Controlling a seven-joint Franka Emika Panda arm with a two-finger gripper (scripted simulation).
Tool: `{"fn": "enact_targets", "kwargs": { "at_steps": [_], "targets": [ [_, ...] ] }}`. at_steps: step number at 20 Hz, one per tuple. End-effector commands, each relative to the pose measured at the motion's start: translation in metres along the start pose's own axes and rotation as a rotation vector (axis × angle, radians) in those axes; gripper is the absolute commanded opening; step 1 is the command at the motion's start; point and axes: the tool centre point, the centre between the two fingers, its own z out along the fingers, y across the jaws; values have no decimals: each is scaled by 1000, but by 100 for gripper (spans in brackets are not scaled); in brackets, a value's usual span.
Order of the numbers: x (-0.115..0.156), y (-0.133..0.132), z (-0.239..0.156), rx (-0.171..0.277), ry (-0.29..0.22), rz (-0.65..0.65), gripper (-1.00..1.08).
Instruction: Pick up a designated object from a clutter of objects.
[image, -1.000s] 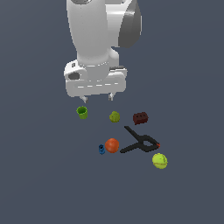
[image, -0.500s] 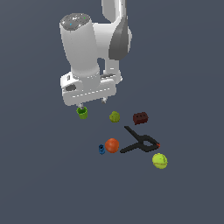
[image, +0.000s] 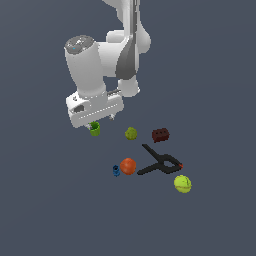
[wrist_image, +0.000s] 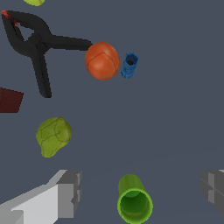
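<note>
The small bright green cup (image: 95, 130) stands upright at the exterior view's left of the clutter, partly hidden under my hand. In the wrist view the cup (wrist_image: 134, 202) shows its hollow top and sits between my two fingers (wrist_image: 66, 192), without touching either. My gripper (image: 102, 121) is open and empty, just above the cup and straddling it. The open gripper (wrist_image: 140, 188) also shows in the wrist view.
Beside the cup lie an olive pear-like fruit (image: 131, 133), a dark red brick (image: 160, 135), a black clamp (image: 159, 163), an orange ball (image: 128, 166), a blue piece (image: 116, 170) and a yellow-green tennis ball (image: 182, 183). The fruit (wrist_image: 53, 135) is the closest to my fingers.
The arm has swung to the exterior view's left and come down, so the open gripper now sits over the green cup. No object has moved.
</note>
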Motion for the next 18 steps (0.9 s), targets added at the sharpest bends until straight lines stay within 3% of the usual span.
{"fn": "enact_targets", "kwargs": {
  "at_steps": [1, 18],
  "targets": [
    [-9, 3, 10, 0, 0, -45, 100],
    [-73, 19, 72, -2, -6, -338, 100]
  ]
}}
